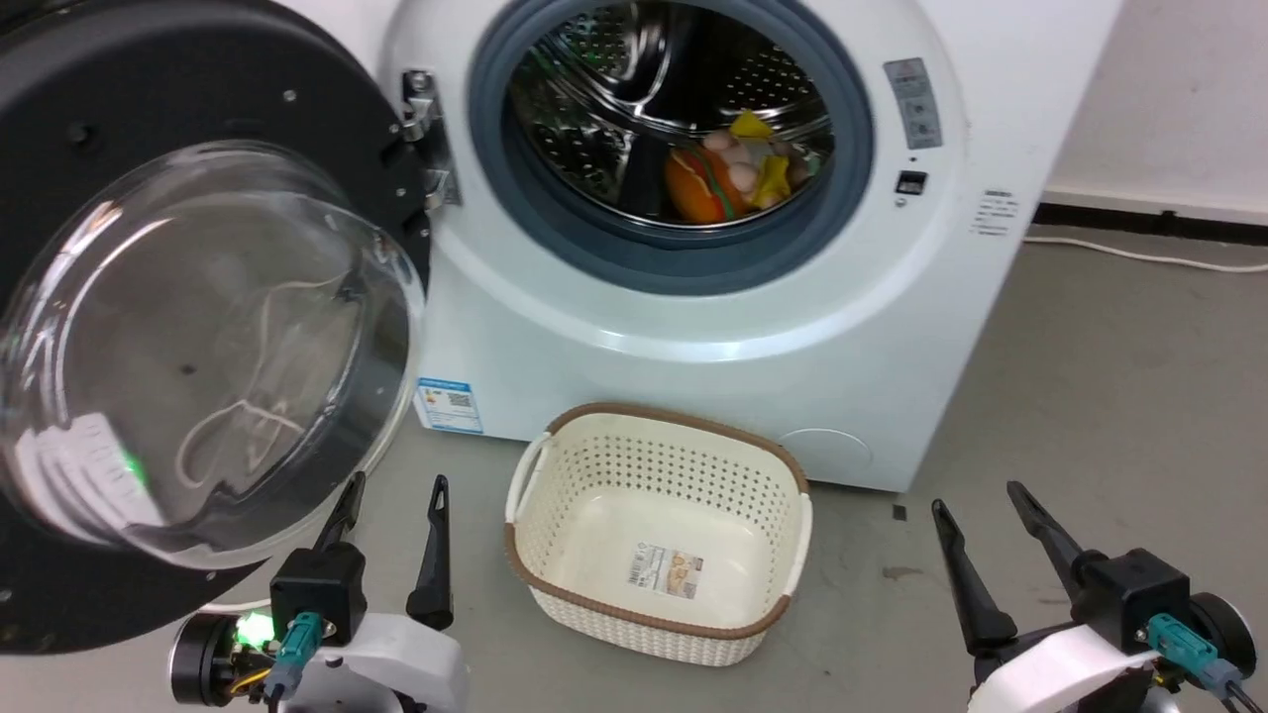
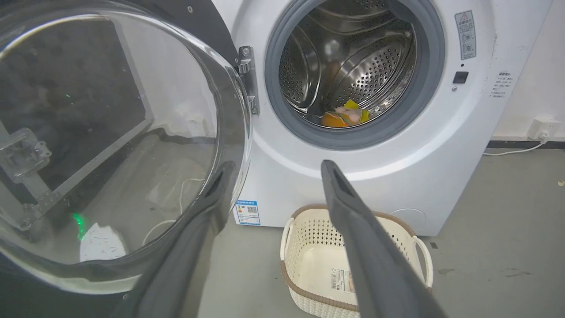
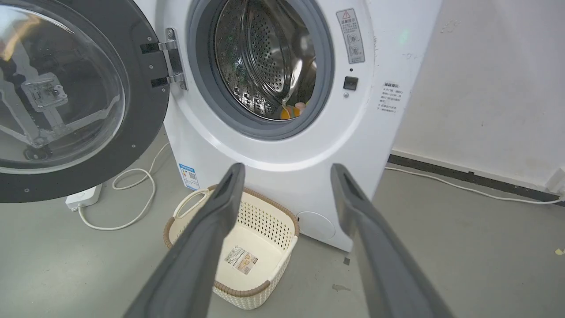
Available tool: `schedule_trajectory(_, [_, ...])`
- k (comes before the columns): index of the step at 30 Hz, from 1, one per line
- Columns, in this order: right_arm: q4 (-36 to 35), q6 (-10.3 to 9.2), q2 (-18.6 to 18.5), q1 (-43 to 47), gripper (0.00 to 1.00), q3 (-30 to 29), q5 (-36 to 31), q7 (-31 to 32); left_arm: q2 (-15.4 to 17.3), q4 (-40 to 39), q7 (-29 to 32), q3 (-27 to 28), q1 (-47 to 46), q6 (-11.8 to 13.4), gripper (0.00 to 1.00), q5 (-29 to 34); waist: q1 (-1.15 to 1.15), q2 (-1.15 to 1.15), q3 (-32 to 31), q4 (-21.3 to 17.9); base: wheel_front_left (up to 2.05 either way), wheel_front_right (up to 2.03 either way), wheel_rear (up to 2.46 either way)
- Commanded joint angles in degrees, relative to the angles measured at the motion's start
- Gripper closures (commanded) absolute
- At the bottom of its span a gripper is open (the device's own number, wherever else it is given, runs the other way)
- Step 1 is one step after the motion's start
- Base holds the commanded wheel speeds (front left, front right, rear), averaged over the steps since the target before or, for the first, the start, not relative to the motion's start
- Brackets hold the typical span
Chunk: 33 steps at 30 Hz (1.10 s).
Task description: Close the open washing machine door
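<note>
Left hand (image 1: 396,480), spread, beside washing machine door (image 1: 149,89); basket (image 1: 674,421) nearby.

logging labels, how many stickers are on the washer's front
3: a grey label at the upper right, a small text label near the right edge, a blue sticker at the lower left. The open door may hide more.
</note>
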Motion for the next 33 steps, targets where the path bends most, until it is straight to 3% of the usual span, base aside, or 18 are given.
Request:
schedule_trajectory(1, [-0.3, 0.01, 0.1, 0.7, 0.00, 0.2, 0.6, -0.8, 0.0, 0.0, -0.6, -0.2, -0.3, 0.3, 0.00, -0.6, 0.00, 0.00, -0.1, 0.9, 0.00, 0.00, 0.00])
schedule_trajectory(33, [2.2, 0.02, -1.3, -2.8, 0.00, 7.7, 2.2, -4.6, 0.0, -3.6, -4.4, 0.7, 2.3, 2.8, 0.00, -1.5, 0.00, 0.00, 0.7, 10.6, 0.00, 0.00, 0.00])
